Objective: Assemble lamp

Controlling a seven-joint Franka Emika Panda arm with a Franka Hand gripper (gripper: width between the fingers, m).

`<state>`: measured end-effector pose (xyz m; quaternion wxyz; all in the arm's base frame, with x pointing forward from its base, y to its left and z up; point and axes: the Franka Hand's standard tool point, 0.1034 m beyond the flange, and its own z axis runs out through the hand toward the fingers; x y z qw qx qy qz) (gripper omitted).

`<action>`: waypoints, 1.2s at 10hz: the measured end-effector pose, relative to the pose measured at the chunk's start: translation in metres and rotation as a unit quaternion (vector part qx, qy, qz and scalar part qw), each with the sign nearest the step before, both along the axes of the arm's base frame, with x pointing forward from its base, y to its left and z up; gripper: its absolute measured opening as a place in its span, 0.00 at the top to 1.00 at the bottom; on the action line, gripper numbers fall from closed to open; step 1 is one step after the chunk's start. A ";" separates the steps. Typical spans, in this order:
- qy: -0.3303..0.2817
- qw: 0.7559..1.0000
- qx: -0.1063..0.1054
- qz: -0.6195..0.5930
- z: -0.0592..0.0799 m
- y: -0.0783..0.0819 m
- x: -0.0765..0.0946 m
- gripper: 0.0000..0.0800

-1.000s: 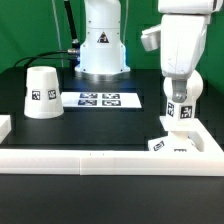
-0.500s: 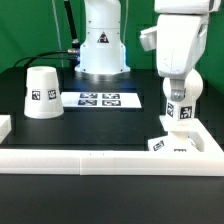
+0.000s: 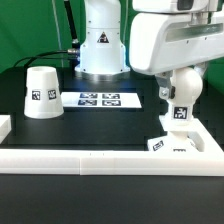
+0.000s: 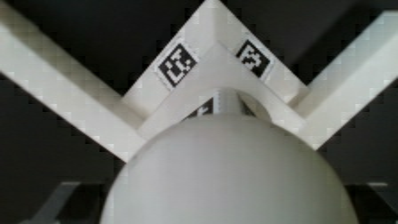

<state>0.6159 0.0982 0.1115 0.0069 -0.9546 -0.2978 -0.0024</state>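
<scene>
My gripper (image 3: 179,102) hangs at the exterior view's right, its big white body in plain view. It is shut on the ball-topped bulb (image 3: 179,115), which stands upright on the small square base (image 3: 170,146) in the corner of the rim bars. In the wrist view the bulb's round top (image 4: 217,165) fills the space between my dark fingers (image 4: 50,203), and the tagged base (image 4: 210,62) shows just beyond it. The cone shade (image 3: 42,92) stands apart at the exterior view's left.
The marker board (image 3: 100,99) lies flat mid-table between the shade and the base. Long white rim bars (image 3: 90,160) run along the front and meet in a corner around the base (image 4: 63,80). The robot's pedestal (image 3: 100,45) stands at the back.
The gripper's white body has turned in place and now covers more of the picture. The bulb and the gripper stay over the base.
</scene>
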 end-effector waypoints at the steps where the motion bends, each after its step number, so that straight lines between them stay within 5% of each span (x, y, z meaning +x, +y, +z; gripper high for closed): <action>1: 0.001 0.999 0.001 -0.041 0.000 0.000 0.000 0.28; 8: 0.005 0.962 0.007 -0.274 0.002 -0.002 0.002 0.28; 12: 0.014 0.894 0.007 -0.447 0.000 -0.001 -0.003 0.28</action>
